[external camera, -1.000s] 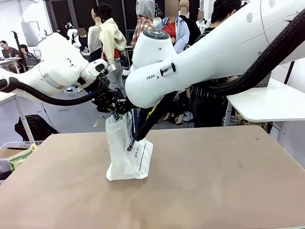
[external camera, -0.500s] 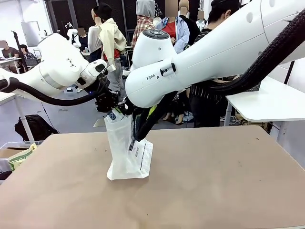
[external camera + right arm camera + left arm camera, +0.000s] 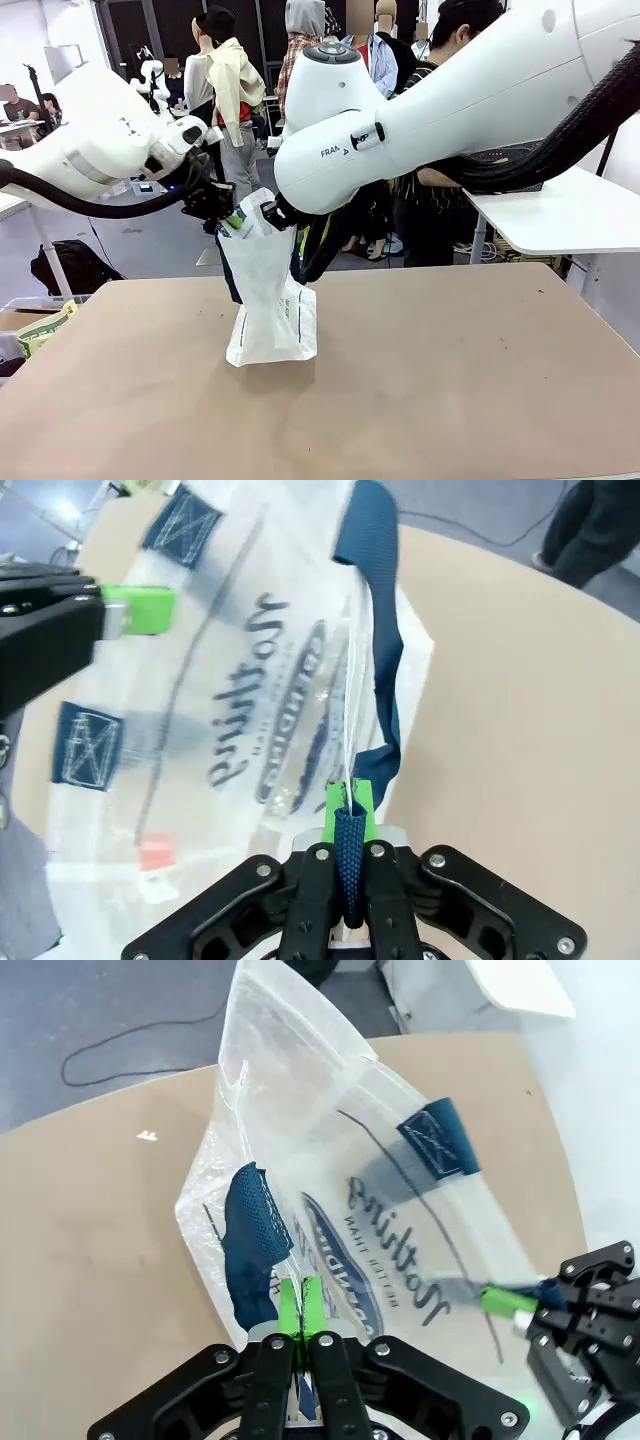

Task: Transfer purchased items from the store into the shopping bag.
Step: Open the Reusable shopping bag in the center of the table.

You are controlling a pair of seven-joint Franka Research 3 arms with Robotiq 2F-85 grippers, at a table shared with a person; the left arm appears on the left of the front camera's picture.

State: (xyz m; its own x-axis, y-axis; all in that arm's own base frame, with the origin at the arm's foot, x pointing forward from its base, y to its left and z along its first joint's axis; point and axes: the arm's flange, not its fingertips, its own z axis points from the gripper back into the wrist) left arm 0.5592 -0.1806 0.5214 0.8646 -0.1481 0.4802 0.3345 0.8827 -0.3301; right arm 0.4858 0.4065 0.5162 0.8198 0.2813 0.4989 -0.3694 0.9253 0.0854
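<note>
The shopping bag (image 3: 268, 310), translucent white with black print and dark blue handles, stands upright on the brown table (image 3: 450, 380), left of centre. My left gripper (image 3: 222, 214) is shut on the bag's top rim on its left side, and the left wrist view shows its green pads (image 3: 289, 1305) pinching the plastic beside a blue handle (image 3: 254, 1242). My right gripper (image 3: 272, 213) is shut on the opposite rim, with a blue handle strap (image 3: 381, 670) running between its fingers (image 3: 362, 798). The bag's mouth (image 3: 330, 1130) is held between both grippers. The store and the purchased items are out of view.
A person in dark clothes (image 3: 440, 215) stands at the far side behind my right arm. A white side table (image 3: 560, 215) lies at the right. A box with packets (image 3: 40, 330) sits off the table's left edge. Bare tabletop surrounds the bag.
Both grippers have shut on the bag's top edges. Both arms have risen a little, lifting the bag's top and spreading it.
</note>
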